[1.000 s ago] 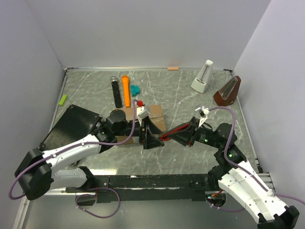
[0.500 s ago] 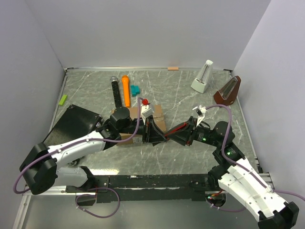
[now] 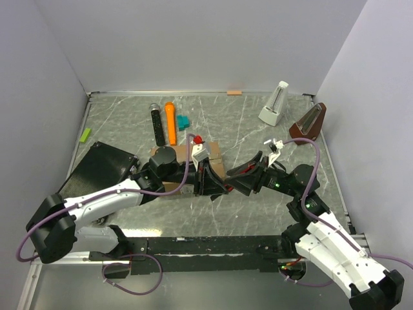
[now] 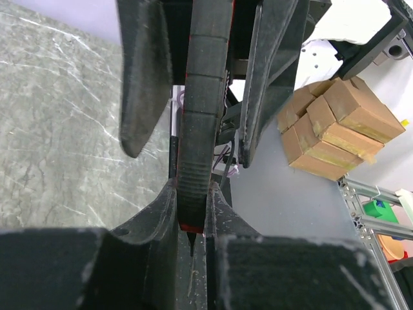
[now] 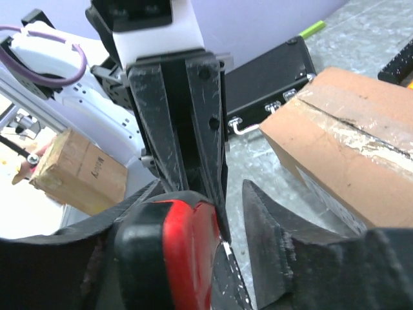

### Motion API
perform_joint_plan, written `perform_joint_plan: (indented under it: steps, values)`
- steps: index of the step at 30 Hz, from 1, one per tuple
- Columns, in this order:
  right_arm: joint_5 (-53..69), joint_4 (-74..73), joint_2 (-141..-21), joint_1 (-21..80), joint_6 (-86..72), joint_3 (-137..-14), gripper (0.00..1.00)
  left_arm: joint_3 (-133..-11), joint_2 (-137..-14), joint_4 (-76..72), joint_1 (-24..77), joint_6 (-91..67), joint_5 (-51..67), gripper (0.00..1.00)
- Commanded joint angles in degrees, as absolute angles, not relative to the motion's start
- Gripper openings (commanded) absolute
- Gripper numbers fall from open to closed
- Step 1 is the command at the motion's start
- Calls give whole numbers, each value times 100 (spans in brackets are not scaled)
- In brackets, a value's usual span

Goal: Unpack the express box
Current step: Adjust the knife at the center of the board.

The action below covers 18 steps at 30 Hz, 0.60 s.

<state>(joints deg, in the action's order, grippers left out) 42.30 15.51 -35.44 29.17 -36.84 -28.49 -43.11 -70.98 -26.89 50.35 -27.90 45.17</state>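
- One grey marbled table carries everything you are working over.
- One flat black ribbed case lies at the table's left, partly under your left arm.
- Just right of that case, near the middle of the table, sits the express box. From above, your left wrist hides most of it. The right wrist view shows you its flaps down and a tape strip along the top seam.
- Your left gripper hovers just beside the box's near right corner. Its fingers are pinched nearly together on the thin end of a black-and-red tool.
- Your right gripper faces it nose to nose. Its jaws are spread to either side of the tool's ribbed handle, and you can see a gap between the handle and one finger.
- Two metronomes stand at the far right, well apart from the box: a white metronome and a brown metronome.
- A black stick and an orange stick lie side by side beyond the box.
- A teal block sits just beside the orange stick.
- A green strip lies by the left wall.
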Motion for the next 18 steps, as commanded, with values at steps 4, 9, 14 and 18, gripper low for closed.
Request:
perform_joint_plan:
  steps: [4,9,14,18]
  values:
    - [4306,2601,-3867,2988,-4060,-2909,59,-4526,-7172,-3120,5142,-2847,4544,1]
    - [4465,2637,-4078,3015,-4070,-2909,42,-4553,-7207,-3243,5142,-2900,4544,1]
    - [4439,2181,-4148,3032,-3867,-2944,6,-4509,-7111,-3270,5142,-2909,4465,1]
    - [4097,1803,-4087,3032,-3841,-2936,0,-4447,-7023,-3042,5142,-2822,4255,1]
